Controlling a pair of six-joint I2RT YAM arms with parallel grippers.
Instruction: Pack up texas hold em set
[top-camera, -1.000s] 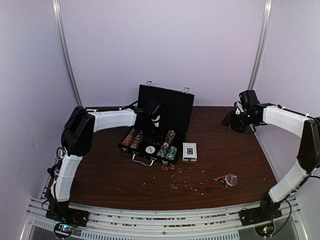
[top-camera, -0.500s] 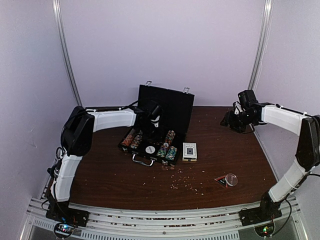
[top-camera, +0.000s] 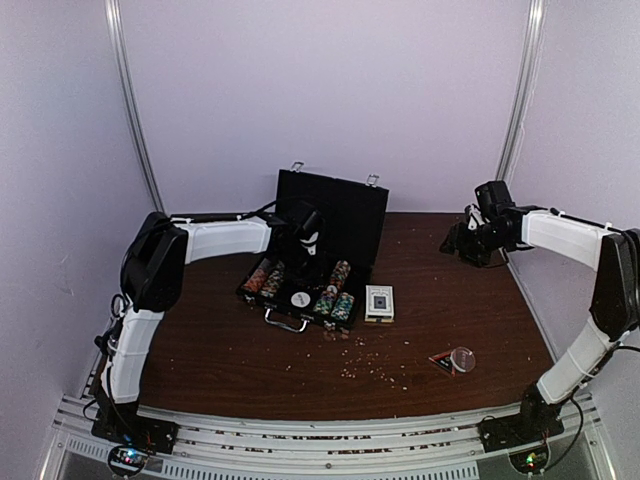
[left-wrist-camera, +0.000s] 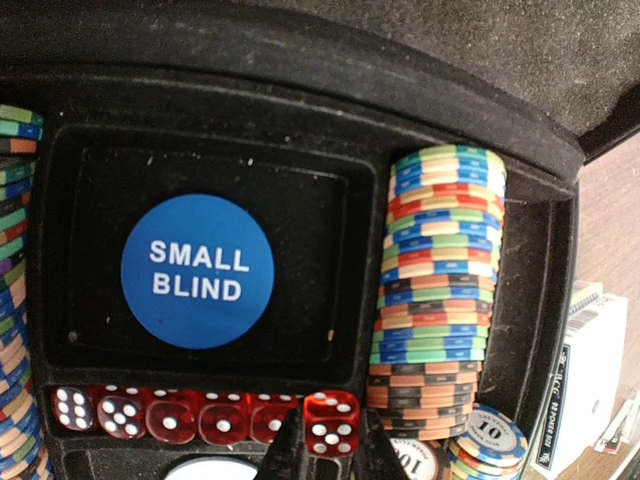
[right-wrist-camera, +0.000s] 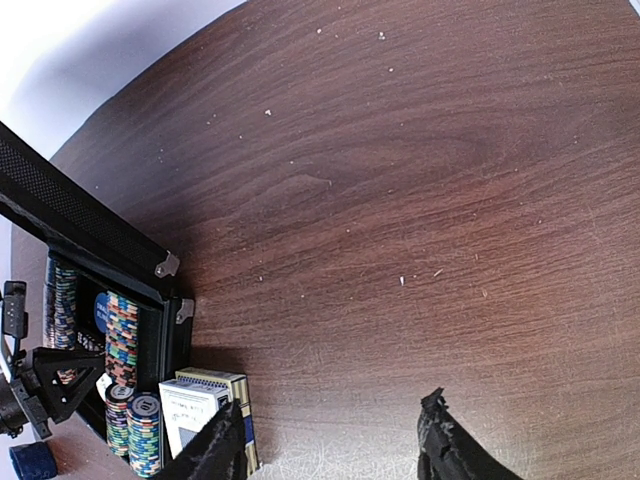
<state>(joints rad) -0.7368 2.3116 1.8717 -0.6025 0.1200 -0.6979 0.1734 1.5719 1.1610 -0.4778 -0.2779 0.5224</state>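
My left end effector (left-wrist-camera: 330, 450) is pinching a red die (left-wrist-camera: 331, 420) at the bottom centre of the left wrist view, one dark finger pressed against each side of it. I hold it at the right end of the row of dice (left-wrist-camera: 170, 415) because that is the only part of the narrow trough that looks unfilled. A side grip keeps the die square to the slot, so it should drop in flush with its neighbours.

The case (top-camera: 352, 192) lies open in the middle of the top view, its lid propped upright toward the back wall. Above the trough, in the middle compartment, the SMALL BLIND button (left-wrist-camera: 198, 271) lies flat. A chip row (left-wrist-camera: 435, 300) fills the channel on the right.

The card deck box (top-camera: 379, 302) lies on the table (top-camera: 470, 310) just beside the case's right edge, not yet packed.

My right end effector (right-wrist-camera: 330, 452) is spread and holds nothing. It hangs over bare wood at the upper right of the top view, well apart from the case, which I judge leaves my left arm room to work.
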